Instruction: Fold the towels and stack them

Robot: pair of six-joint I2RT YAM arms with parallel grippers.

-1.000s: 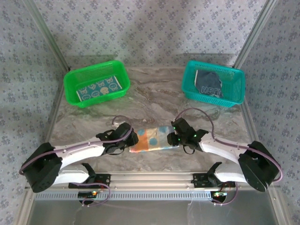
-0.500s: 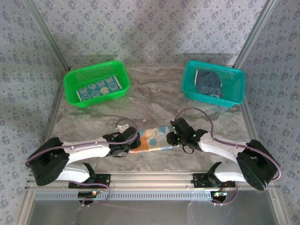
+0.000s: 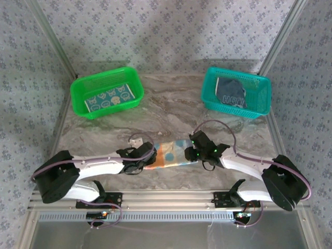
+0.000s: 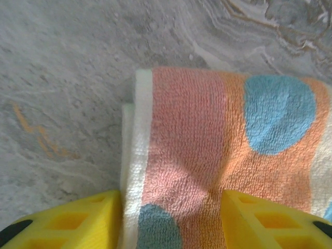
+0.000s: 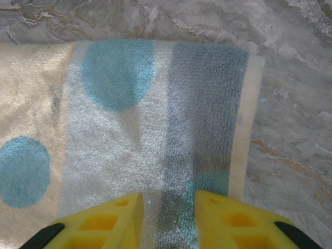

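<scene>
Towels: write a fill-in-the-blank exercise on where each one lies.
The dotted towel lies on the ____.
The cartoon towel lies in a basket coloured ____.
The dark towel sits in the other basket, coloured ____.
Missing: table; green; teal.

From above, the left gripper [image 3: 143, 157] and right gripper [image 3: 195, 154] are covering both ends of the dotted towel [image 3: 170, 155]. In both wrist views, the picture edges are cutting off that towel and the yellow fingers [image 5: 111, 220]. The right wrist view is not showing whether the right gripper is pinching it. The lettering on the dark towel [image 3: 232, 93] is showing from above.
</scene>
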